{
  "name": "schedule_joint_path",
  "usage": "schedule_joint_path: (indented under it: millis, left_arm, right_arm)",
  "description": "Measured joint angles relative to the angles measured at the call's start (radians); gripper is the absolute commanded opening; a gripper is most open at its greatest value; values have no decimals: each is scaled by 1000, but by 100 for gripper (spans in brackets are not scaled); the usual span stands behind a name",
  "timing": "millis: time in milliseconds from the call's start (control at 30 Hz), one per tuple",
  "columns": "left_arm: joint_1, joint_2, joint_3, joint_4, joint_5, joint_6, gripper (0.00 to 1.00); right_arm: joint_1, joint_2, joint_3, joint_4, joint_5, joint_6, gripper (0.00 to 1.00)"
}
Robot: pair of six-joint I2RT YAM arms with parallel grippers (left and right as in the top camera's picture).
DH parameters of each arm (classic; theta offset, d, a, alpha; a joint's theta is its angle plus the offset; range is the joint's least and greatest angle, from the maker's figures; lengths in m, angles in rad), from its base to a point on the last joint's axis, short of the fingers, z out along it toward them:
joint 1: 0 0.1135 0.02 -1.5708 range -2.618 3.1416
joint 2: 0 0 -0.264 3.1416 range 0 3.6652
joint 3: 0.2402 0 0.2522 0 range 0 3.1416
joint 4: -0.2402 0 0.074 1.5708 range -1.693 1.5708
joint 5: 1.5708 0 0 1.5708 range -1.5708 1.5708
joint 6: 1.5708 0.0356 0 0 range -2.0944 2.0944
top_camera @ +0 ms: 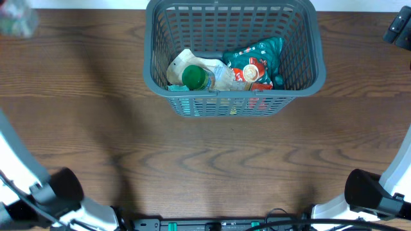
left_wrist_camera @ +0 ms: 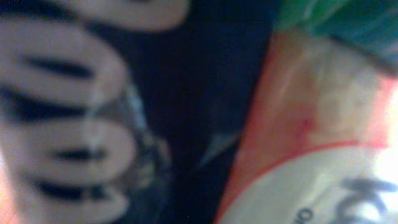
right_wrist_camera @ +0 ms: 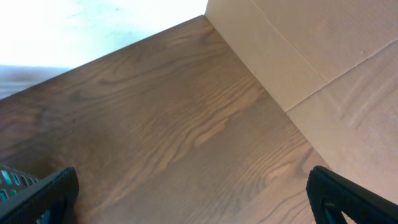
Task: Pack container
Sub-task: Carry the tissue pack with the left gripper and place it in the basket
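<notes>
The large grey lattice basket [top_camera: 300, 77] stands at the back middle of the wooden table. Inside it lie a beige pouch, a jar with a green round lid [top_camera: 194, 77] and a teal and red snack packet [top_camera: 257, 61]. My right gripper [top_camera: 398, 29] hovers open and empty to the right of the basket; in the right wrist view [right_wrist_camera: 191, 177] its spread fingers frame bare wood. The left wrist view is a blurred close-up of an orange and white packet [left_wrist_camera: 311, 112] beside a dark packet with large pale lettering, and no fingers can be made out. A blurred grey-green shape [top_camera: 16, 19] sits at the overhead's top left corner.
A cardboard wall [right_wrist_camera: 323, 56] rises along the table's edge past the right gripper. Both arm bases [top_camera: 64, 189] [top_camera: 366, 189] sit at the front corners. Bare wood [top_camera: 212, 167] lies in front of the basket.
</notes>
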Motion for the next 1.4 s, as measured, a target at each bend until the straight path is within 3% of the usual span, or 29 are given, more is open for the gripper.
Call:
schedule_joint_path:
  millis: [200, 433, 700, 1000, 1400]
  left_arm:
    - [-262, -77, 1, 163, 74, 23, 6]
    - [-527, -29, 1, 165, 92, 158, 6]
    - [-755, 127, 0, 129, 94, 218, 6]
    - [-892, 279, -7, -18, 13, 280, 6]
    - [-928, 297, -10, -328, -213, 615, 6]
  right_arm:
    - [0, 0, 0, 0, 0, 0, 99]
    - [0, 0, 0, 0, 0, 0, 99]
    - [0, 0, 0, 0, 0, 0, 99]
    - [0, 0, 0, 0, 0, 0, 99]
    - [0, 0, 0, 0, 0, 0, 99]
